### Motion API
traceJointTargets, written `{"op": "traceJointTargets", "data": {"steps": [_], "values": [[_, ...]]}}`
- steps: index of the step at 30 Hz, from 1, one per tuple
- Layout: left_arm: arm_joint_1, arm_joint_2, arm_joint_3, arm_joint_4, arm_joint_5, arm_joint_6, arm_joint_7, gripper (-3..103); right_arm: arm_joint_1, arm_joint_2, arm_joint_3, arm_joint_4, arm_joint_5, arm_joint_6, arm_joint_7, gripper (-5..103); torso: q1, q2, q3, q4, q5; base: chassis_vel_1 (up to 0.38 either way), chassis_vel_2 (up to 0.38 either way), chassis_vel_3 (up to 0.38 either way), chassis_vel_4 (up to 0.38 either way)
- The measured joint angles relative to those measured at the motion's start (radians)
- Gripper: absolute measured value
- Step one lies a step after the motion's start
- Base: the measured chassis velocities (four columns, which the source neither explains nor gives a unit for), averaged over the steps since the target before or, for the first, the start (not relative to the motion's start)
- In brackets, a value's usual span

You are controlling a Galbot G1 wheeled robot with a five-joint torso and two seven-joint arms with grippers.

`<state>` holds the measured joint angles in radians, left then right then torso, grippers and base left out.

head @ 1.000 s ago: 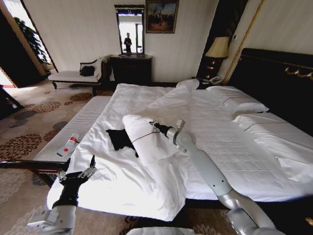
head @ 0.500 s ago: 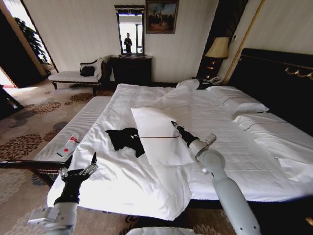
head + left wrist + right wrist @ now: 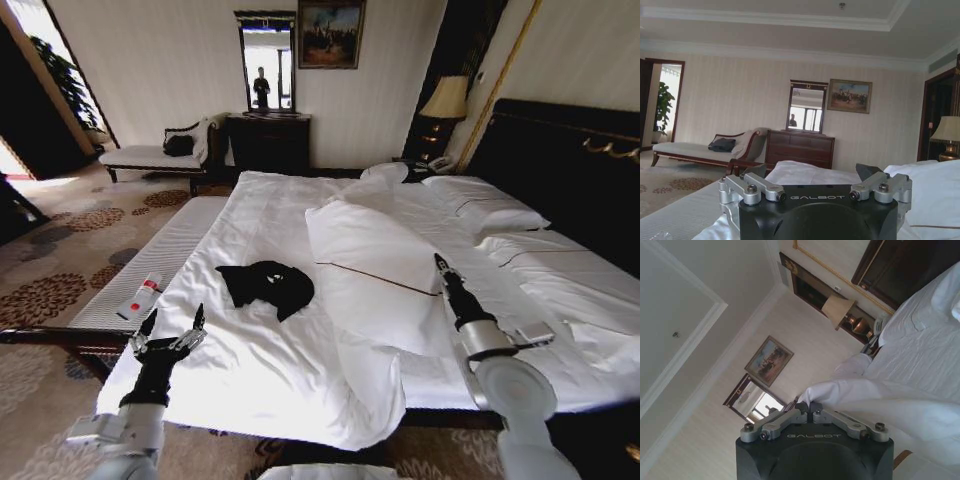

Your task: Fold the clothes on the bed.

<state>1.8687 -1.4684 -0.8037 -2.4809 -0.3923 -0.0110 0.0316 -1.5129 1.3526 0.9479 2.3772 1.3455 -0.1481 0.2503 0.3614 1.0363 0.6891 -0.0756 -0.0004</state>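
The black T-shirt lies crumpled on the white bed, on the side far from the dark headboard, and nothing covers it. The right gripper is between the T-shirt and the headboard; its jaws are together, pinching the edge of the white duvet, which is lifted and folded toward the headboard. The left gripper hangs at the corner of the bed, well apart from the T-shirt, its jaws apart and holding nothing.

A raised fold of the duvet is crowding the black T-shirt on its headboard side, while flat sheet is lying open toward the foot.
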Motion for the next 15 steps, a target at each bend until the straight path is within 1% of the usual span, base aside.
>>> {"op": "traceJointTargets", "data": {"steps": [2,3,6,8,9,12,14,15], "values": [[-0.01,0.011,0.003,0.004,-0.015,0.002,0.0,100,-0.035,0.014,0.036,0.027,-0.023,0.012,-0.001,0,0.0,0.0,0.0,0.0,-0.0002,0.0,0.0,0.0,0.0],[-0.01,0.011,0.003,0.004,-0.015,0.002,0.0,100,-0.035,0.014,0.036,0.027,-0.023,0.012,-0.001,0,0.0,0.0,0.0,0.0,-0.0002,0.0,0.0,0.0,0.0],[-0.031,0.034,0.011,0.016,-0.038,0.004,0.0,100,-0.082,0.031,0.097,0.061,-0.055,0.021,0.008,0,0.0,0.0,0.0,0.0002,0.0,0.0,0.0,0.0,0.0],[-0.048,0.051,0.014,0.025,-0.055,0.006,0.0,100,-0.119,0.036,0.144,0.089,-0.046,0.021,0.035,0,0.0,0.0,0.0,0.0004,-0.0001,0.0,0.0,0.0,0.0],[-0.048,0.051,0.014,0.025,-0.055,0.006,0.0,100,-0.119,0.036,0.144,0.089,-0.046,0.021,0.035,0,0.0,0.0,0.0,0.0004,-0.0001,0.0,0.0,0.0,0.0],[-0.066,0.069,0.019,0.032,-0.069,0.008,-0.001,100,-0.166,0.038,0.202,0.112,-0.035,0.021,0.059,0,0.0,0.0,0.0,0.0,-0.0002,0.0,0.0,0.0,0.0],[-0.09,0.088,0.029,0.042,-0.077,0.008,-0.001,100,-0.223,0.039,0.279,0.129,-0.033,0.021,0.092,0,0.0,0.0,0.0,0.0001,-0.0002,0.0,0.0,0.0,0.0],[-0.09,0.088,0.029,0.042,-0.077,0.008,-0.001,100,-0.223,0.039,0.279,0.129,-0.033,0.021,0.092,0,0.0,0.0,0.0,0.0001,-0.0002,0.0,0.0,0.0,0.0]]}}
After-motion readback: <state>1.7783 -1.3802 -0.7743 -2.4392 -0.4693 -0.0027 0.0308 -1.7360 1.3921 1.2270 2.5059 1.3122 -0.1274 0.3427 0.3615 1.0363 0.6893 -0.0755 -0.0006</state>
